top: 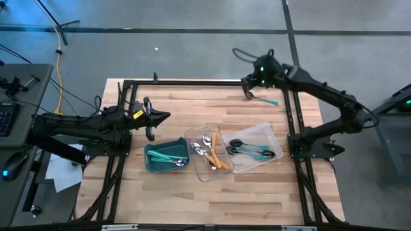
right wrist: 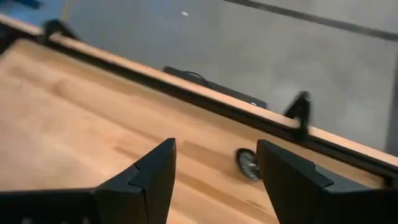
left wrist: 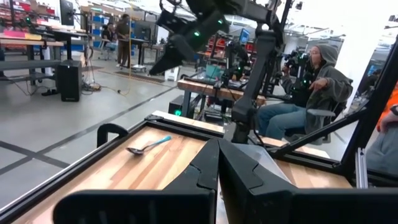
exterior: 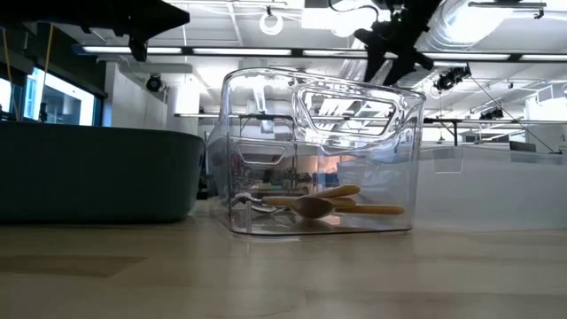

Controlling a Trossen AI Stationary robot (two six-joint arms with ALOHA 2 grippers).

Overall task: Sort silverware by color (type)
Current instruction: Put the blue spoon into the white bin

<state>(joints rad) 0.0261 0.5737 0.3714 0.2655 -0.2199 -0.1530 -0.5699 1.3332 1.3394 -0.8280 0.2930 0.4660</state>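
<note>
A lone spoon with a teal handle and black head lies flat on the table near its far right corner, also seen in the left wrist view as the spoon. My right gripper hovers open over its head end; the spoon head shows between the open fingers of my right gripper, apart from them. My left gripper waits shut and empty over the table's left side. More silverware lies sorted: teal pieces in the teal bin, orange-handled spoons in one clear tray, black-headed teal pieces in another.
The clear tray with orange-handled spoons and the teal bin stand mid-table toward the near side. A black frame rail runs along the far edge, close behind the spoon. A seated person is beyond the table's right side.
</note>
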